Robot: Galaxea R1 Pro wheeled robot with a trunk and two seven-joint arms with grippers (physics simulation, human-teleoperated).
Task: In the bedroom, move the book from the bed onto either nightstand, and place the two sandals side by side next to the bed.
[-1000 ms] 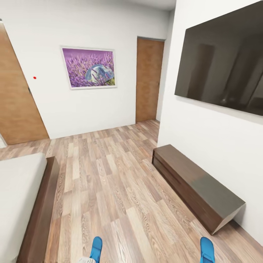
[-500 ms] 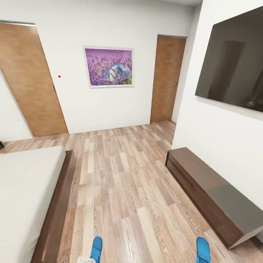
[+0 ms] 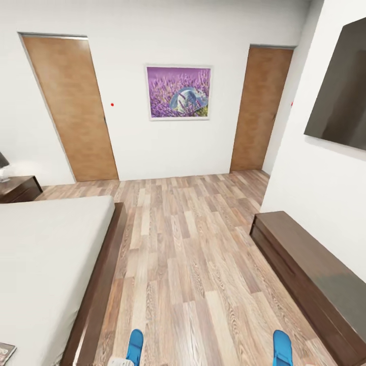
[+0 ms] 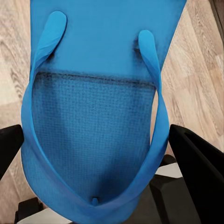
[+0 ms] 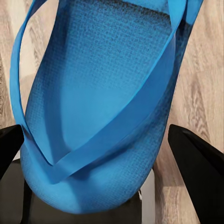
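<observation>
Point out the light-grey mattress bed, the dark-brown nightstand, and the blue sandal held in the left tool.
Light-grey mattress bed on its dark-brown frame (image 3: 46, 264): head view, mattress top.
Dark-brown wooden nightstand (image 3: 19, 188): head view, front face.
Bright-blue flip-flop sandal (image 4: 93, 140): left wrist view, textured sole.

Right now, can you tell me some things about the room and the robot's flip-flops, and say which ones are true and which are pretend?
1. The left gripper holds a blue sandal. True.
2. The right gripper is empty. False: another blue sandal sits between its fingers.
3. The picture on the wall shows purple flowers. True.
4. The two doors stand open. False: both wooden doors are shut.
5. The bed lies at the robot's left, with a nightstand beyond it. True.
6. The floor is covered in green carpet. False: it is wood planks.
</observation>
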